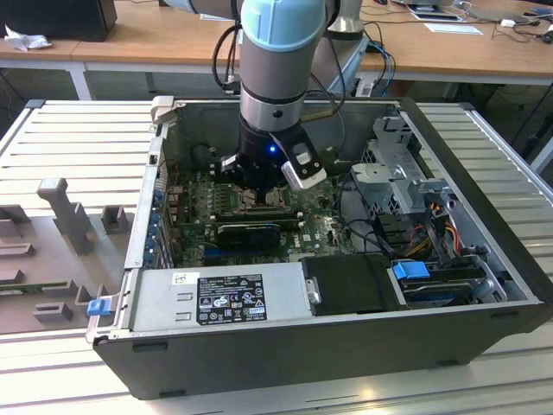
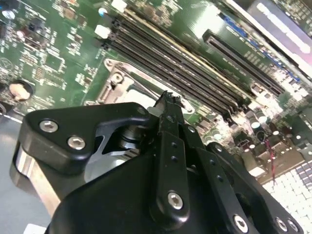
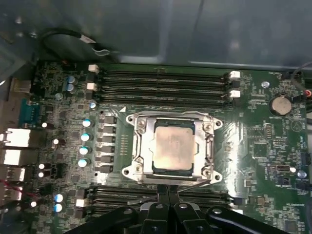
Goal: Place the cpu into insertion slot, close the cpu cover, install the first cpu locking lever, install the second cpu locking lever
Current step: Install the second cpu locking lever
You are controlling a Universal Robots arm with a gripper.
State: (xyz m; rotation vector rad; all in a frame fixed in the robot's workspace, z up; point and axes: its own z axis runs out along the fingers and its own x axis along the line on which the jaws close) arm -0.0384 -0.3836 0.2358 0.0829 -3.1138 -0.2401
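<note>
In the first wrist view the cpu (image 3: 173, 147), pale silver-beige, lies in the insertion slot (image 3: 127, 171) on the green board. The silver cpu cover (image 3: 138, 146) lies flat around it, framing it in its window. A thin wire locking lever (image 3: 197, 182) runs along the socket's edge beside my gripper (image 3: 168, 190). The black fingers are pressed together, with their tips at that edge. In the second wrist view the gripper (image 2: 169, 100) points at the same socket frame (image 2: 117, 84). In the exterior view the gripper (image 1: 259, 192) hangs low inside the open computer case, over the socket.
Memory slots (image 3: 163, 83) run along both sides of the socket. A long black card (image 1: 246, 232) lies just in front of the gripper. The power supply (image 1: 216, 298), the drive cage (image 1: 393, 164), cables (image 1: 423, 233) and the case walls (image 1: 143, 216) hem in the board.
</note>
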